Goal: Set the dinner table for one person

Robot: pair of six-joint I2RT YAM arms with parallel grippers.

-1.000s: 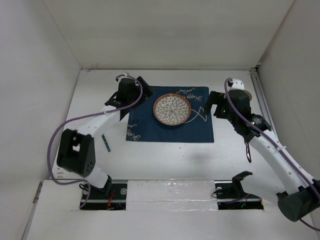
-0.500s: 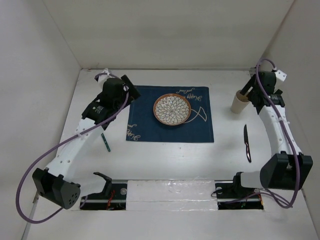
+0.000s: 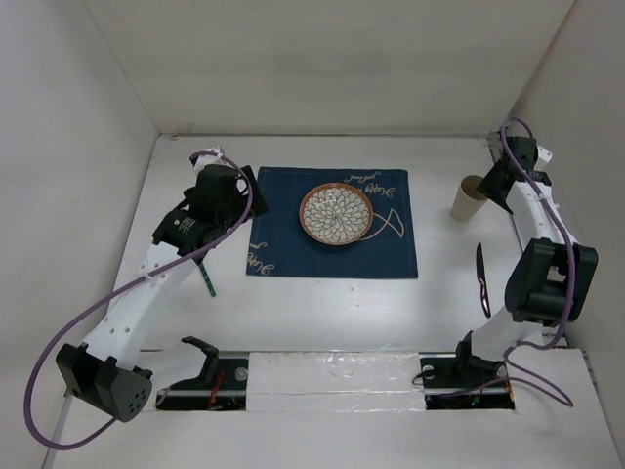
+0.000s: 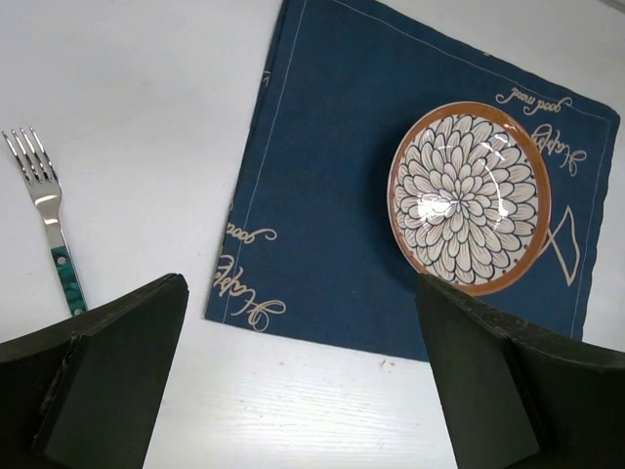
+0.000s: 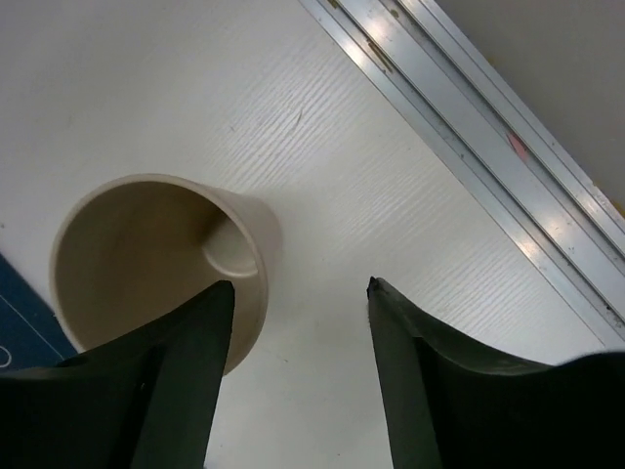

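Fork (image 4: pixel 49 215) is lying on the surface (image 3: pixel 342 313), left of the mat (image 3: pixel 293 249). I am holding the left gripper (image 4: pixel 308 391) wide and empty above the mat's edge. The right gripper (image 5: pixel 298 391) is closing at the cup (image 5: pixel 156 264). Cup step, I judge: next calls for gripping the cup.

A flower-patterned plate (image 3: pixel 336 214) sat on a blue mat (image 3: pixel 332 262) toward its far edge, a green-handled fork (image 4: pixel 54 244) lay just left of the mat, a knife (image 3: pixel 482 278) lay well right, and a beige cup (image 3: pixel 467 198) stood beyond the knife.
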